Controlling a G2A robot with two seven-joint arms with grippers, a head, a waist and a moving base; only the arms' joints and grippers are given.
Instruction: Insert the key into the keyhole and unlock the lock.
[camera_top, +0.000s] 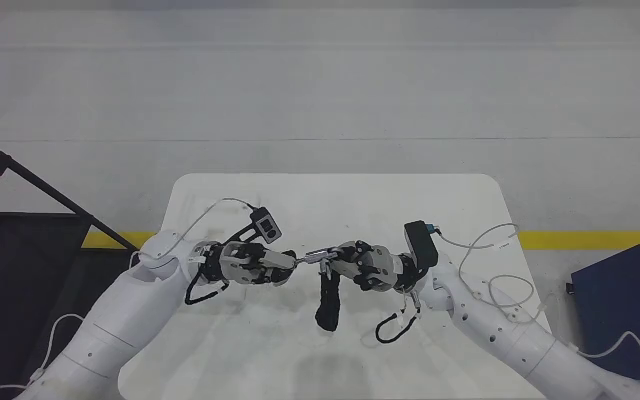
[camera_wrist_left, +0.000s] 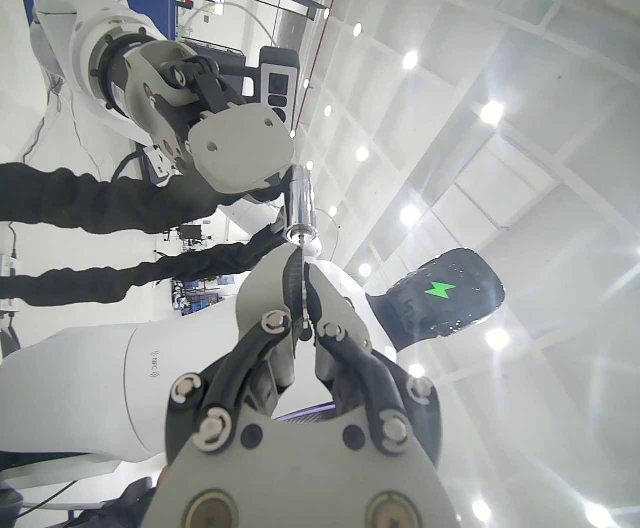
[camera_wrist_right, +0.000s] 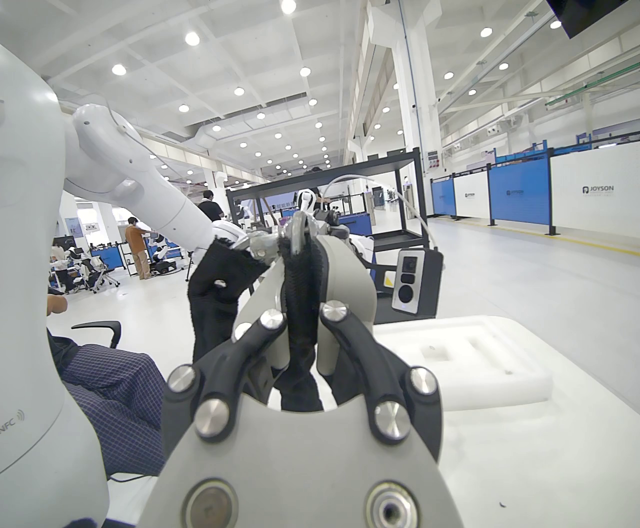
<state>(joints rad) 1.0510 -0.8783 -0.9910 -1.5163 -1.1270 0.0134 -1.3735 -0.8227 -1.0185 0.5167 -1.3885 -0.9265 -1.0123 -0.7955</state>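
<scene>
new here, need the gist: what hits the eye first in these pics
The left gripper, shut on the key, meets the right gripper tip to tip above the table. The key's tip sits at the chrome lock the right gripper holds; a black fabric strap hangs below.

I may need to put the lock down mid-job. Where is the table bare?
Free: the table's far right corner, behind the right gripper, and the near strip between the two arms. Crowded: the middle, where the left gripper with the key meets the lock and its black fabric strap hangs. A foam tray lies beyond the left gripper.
</scene>
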